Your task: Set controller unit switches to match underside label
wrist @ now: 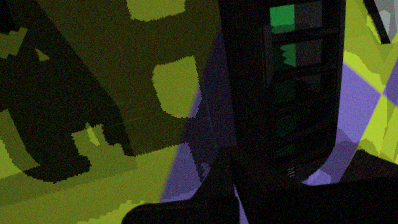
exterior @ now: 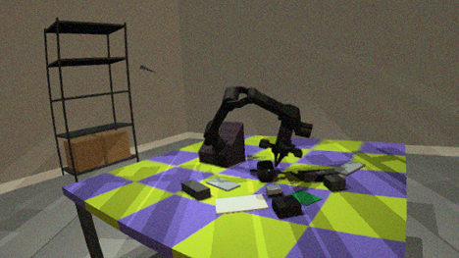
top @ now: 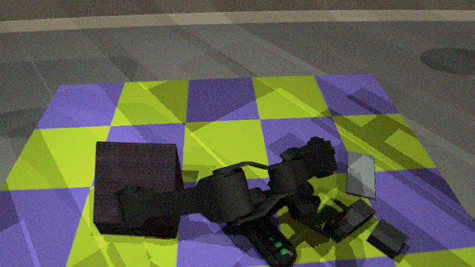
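The dark grey controller unit point(top: 261, 240) point(exterior: 267, 171) point(wrist: 247, 85) lies flat on the checkered bench point(top: 220, 133) with its switches facing up. In the wrist view the row of rocker switches point(wrist: 292, 75) runs away from me. The two farthest show bright green ends, and the nearer ones are in deep shadow and hard to read. My gripper point(wrist: 226, 152) point(exterior: 276, 161) is shut with nothing between the fingers. Its tips are low over the near end of the unit, just left of the switch row. The label on the underside is hidden.
The arm's dark base block point(top: 134, 174) stands to the left. A grey plate point(top: 361, 174), two dark modules point(top: 354, 219) point(top: 387, 238) and a green card point(exterior: 307, 197) lie to the right of the unit. A white sheet point(exterior: 240, 203) and more blocks point(exterior: 196, 189) point(exterior: 286, 206) lie toward the bench's edge.
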